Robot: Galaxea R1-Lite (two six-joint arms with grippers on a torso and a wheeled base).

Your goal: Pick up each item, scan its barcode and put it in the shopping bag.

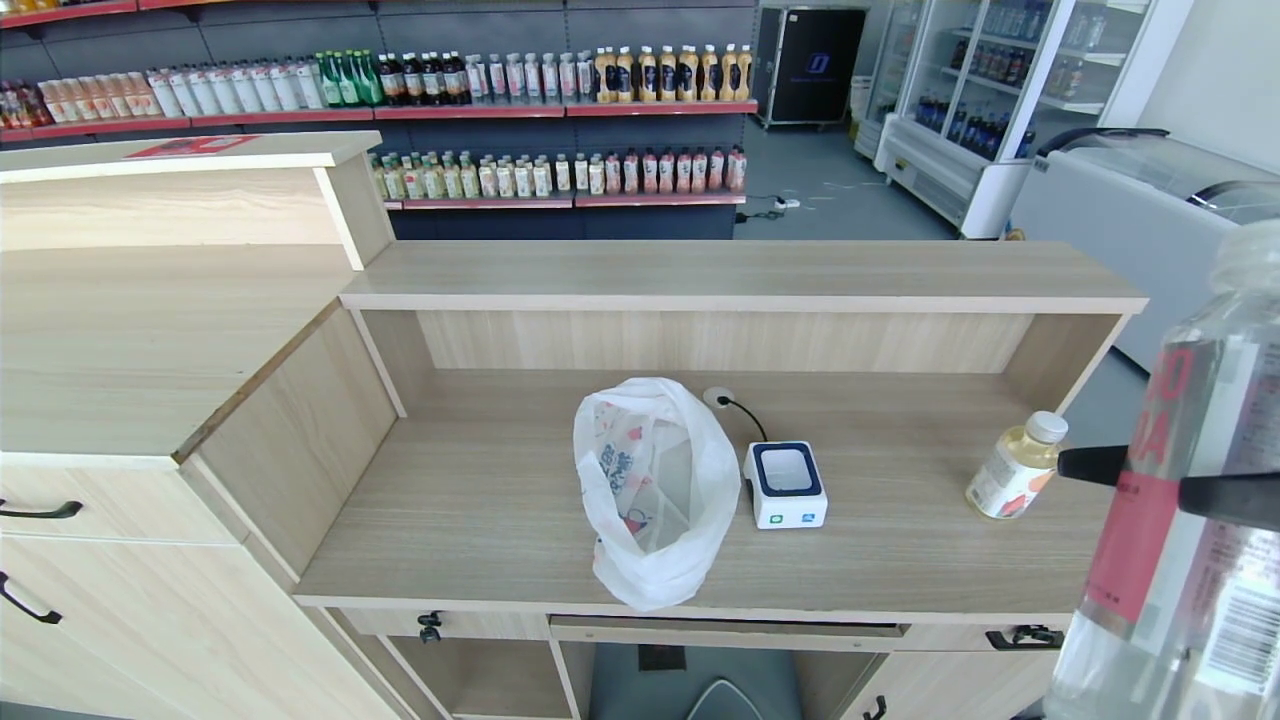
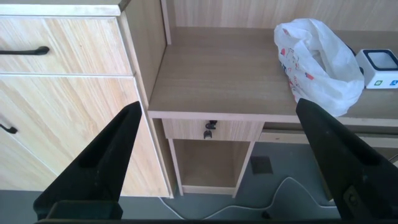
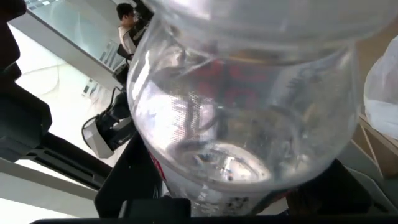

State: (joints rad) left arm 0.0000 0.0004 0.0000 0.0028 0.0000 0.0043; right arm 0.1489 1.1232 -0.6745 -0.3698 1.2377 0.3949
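- The worktop (image 1: 480, 520) carries the task's things in a row, from the middle out to the right.
- The shopping bag (image 1: 655, 490) sits in the middle with its mouth slumped half open. A bottle lowered in could catch the loose rim and drag the bag off the near edge.
- The clear bottle (image 1: 1190, 520) is lifted at the near right, clamped round its label by the right hand (image 1: 1165, 480). The wall is smooth, so tilting it towards the scanner could let it slip. Its barcode appears to sit low on the label, which is easy to miss.
- The left hand (image 2: 219, 104) hangs spread wide and holds nothing, off the worktop's near left.
- The scanner (image 1: 785, 483) stands just right of the bag.
- The small bottle (image 1: 1015, 468) waits at the far right, near enough to be knocked.
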